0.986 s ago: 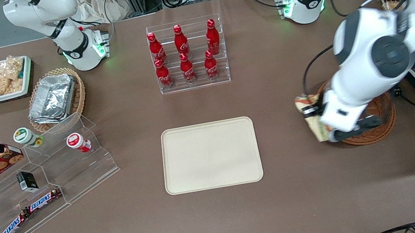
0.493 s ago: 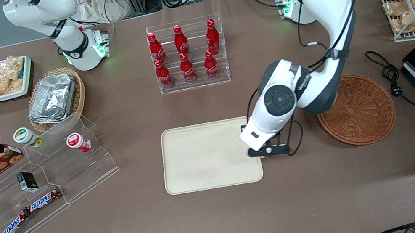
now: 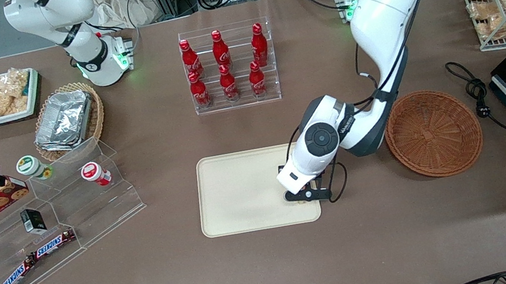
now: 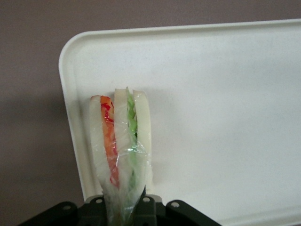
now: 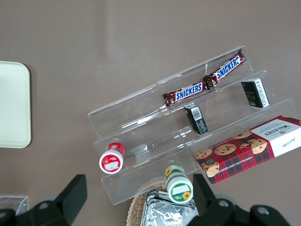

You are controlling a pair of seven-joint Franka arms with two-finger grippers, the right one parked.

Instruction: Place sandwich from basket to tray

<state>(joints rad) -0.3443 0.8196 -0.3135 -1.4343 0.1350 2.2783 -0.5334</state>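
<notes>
The working arm has swung away from the basket [image 3: 434,133], which now sits empty near the working arm's end of the desk, and has carried the sandwich [image 4: 121,141] over to the tray [image 3: 241,191] at the middle of the desk, toward the front edge. Within the last half second it has slid farther in over the tray's corner nearest the basket. The gripper [image 3: 305,194] hangs low above that corner, its jaws closed on the wrapped sandwich, which sticks out ahead of them with its cut edge showing red and green layers. The lift and the carry look done; what seems left is to lower, let go and pull back.

Counted, largest first: one tray, one round basket, one lighter basket of foil trays [image 3: 67,120] near the parked arm's end, one sandwich. On the clear rack toward the desk's back edge stand six red bottles [image 3: 225,66]. The stepped stand holds two chocolate bars [image 3: 36,255].
</notes>
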